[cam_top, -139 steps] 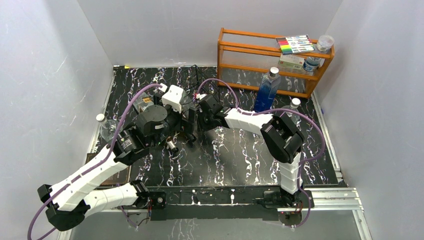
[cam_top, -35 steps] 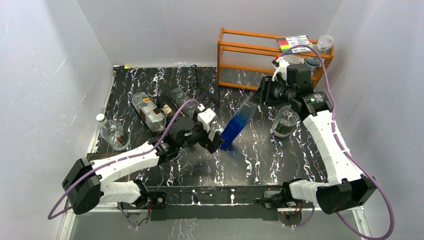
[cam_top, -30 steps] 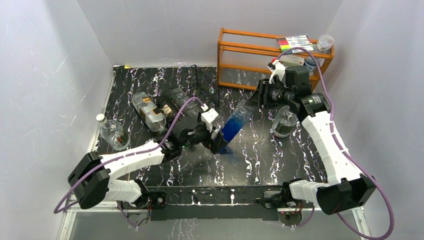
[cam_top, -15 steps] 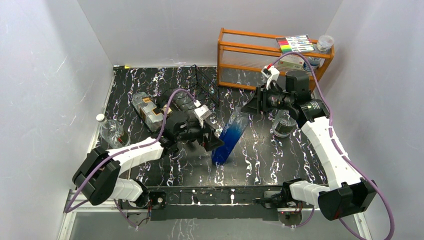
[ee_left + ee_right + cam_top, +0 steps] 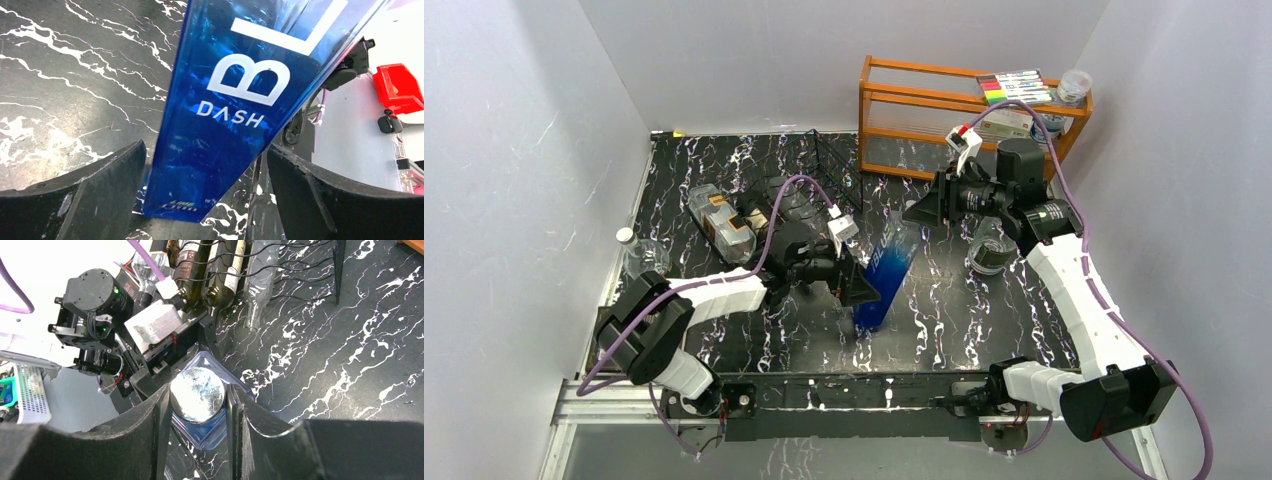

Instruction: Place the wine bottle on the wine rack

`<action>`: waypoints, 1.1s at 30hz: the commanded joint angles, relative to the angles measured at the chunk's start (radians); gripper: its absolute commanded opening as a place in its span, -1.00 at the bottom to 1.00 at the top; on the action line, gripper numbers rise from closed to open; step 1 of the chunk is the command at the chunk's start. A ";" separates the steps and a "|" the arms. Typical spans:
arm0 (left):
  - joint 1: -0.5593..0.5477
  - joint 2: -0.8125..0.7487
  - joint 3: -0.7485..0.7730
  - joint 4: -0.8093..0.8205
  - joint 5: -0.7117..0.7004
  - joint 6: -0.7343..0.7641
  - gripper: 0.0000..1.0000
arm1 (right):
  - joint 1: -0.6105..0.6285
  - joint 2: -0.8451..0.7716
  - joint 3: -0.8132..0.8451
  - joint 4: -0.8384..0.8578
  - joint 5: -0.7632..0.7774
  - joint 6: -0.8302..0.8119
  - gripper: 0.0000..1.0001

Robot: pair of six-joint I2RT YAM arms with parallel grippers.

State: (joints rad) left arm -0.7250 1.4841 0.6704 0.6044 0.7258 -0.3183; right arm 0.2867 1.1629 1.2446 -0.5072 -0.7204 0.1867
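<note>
1. Top external: the tall blue square glass bottle [image 5: 886, 270] leans tilted, base on the black marbled counter [image 5: 984, 320], apart from the low black wire rack [image 5: 832, 165].
2. Left wrist: the left jaws are spread wide, flanking the bottle's lower body.
3. Right wrist: the right jaws clamp its silver cap [image 5: 197, 394]; dark bottles [image 5: 192, 275] lie in the rack.

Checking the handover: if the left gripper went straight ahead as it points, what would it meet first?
The blue bottle, whose tilted lower body sits directly ahead between the open fingers of the left gripper; probably very near, though depth is unclear.
</note>
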 commanded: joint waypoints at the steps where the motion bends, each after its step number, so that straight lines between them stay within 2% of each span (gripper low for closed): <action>1: -0.039 0.002 0.038 0.094 -0.047 -0.026 0.78 | 0.001 -0.060 0.007 0.167 -0.095 0.095 -1.00; 8: -0.064 0.034 0.036 0.121 -0.083 -0.003 0.76 | 0.002 -0.079 -0.002 0.185 -0.121 0.108 -1.00; 15: -0.083 0.026 -0.001 0.172 -0.132 0.016 0.65 | 0.001 -0.086 -0.024 0.240 -0.136 0.181 -1.00; 19: -0.085 0.029 -0.002 0.204 -0.140 0.020 0.80 | 0.001 -0.094 -0.043 0.275 -0.165 0.210 -1.00; 22: -0.086 0.031 -0.001 0.218 -0.146 0.022 0.82 | 0.002 -0.102 -0.045 0.276 -0.168 0.209 -1.00; 25: -0.086 0.029 -0.003 0.228 -0.140 0.021 0.70 | 0.002 -0.114 -0.046 0.274 -0.167 0.209 -1.00; 28: -0.086 0.011 -0.025 0.254 -0.134 0.021 0.38 | 0.001 -0.121 -0.046 0.274 -0.163 0.209 -1.00; 32: -0.086 -0.025 -0.046 0.269 -0.134 0.040 -0.55 | 0.001 -0.124 -0.041 0.265 -0.157 0.208 -1.00; 33: -0.086 -0.037 -0.048 0.268 -0.130 0.050 -0.87 | 0.001 -0.121 -0.037 0.256 -0.149 0.205 -1.00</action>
State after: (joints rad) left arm -0.8249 1.5066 0.6434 0.8368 0.6079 -0.2695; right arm 0.2844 1.1000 1.1667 -0.3649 -0.7738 0.3332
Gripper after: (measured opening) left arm 0.569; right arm 0.485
